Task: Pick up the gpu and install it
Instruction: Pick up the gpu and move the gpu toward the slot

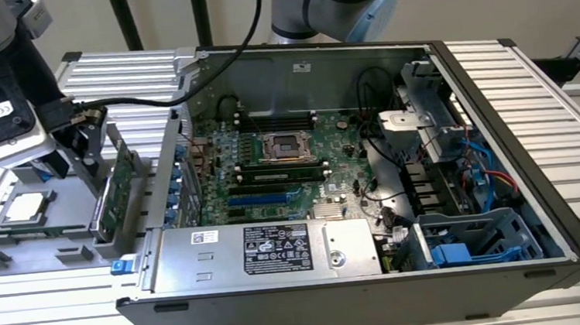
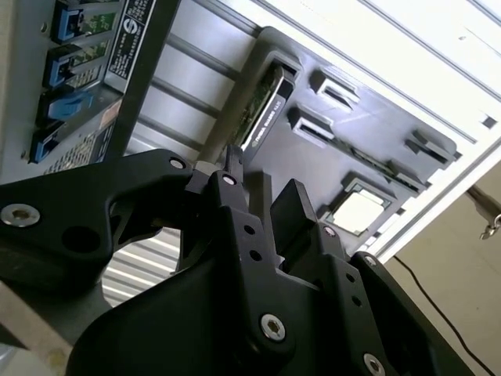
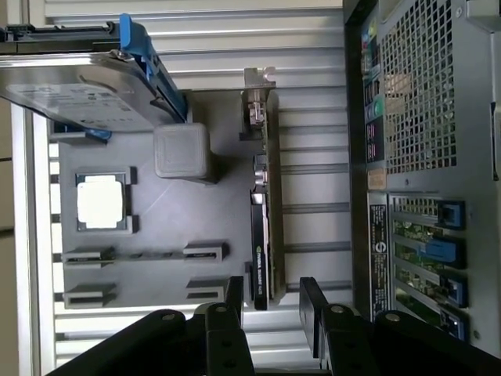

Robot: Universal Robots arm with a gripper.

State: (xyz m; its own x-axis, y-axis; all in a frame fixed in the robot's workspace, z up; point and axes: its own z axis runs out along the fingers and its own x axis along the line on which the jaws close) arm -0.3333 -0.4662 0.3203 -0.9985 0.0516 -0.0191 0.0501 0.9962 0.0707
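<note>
**A:** Where is the graphics card (image 3: pixel 264 227) sitting?

**B:** It is standing on its long edge in a slot of the gray tray (image 3: pixel 156 235). That puts it just below the hand (image 3: pixel 272 301), outside the computer case (image 1: pixel 489 61).

**A:** And what is the hand doing?

**B:** It is hanging spread open, gripping nothing. In the first wrist view one finger (image 3: pixel 234 291) is sitting to each side of the card's near end, with a gap showing on both faces.

**A:** Which way is the card's long axis running?

**B:** It is running away from the hand along the tray, crosswise to the line between the fingers. So the fingers are facing its two flat faces.

**A:** Is anything crowding it?

**B:** The processor chip (image 3: pixel 102 201) and the hard drive (image 3: pixel 78 90) are lying off to one side of the hand, apart from the card. The case wall is standing near on the other side.
</note>
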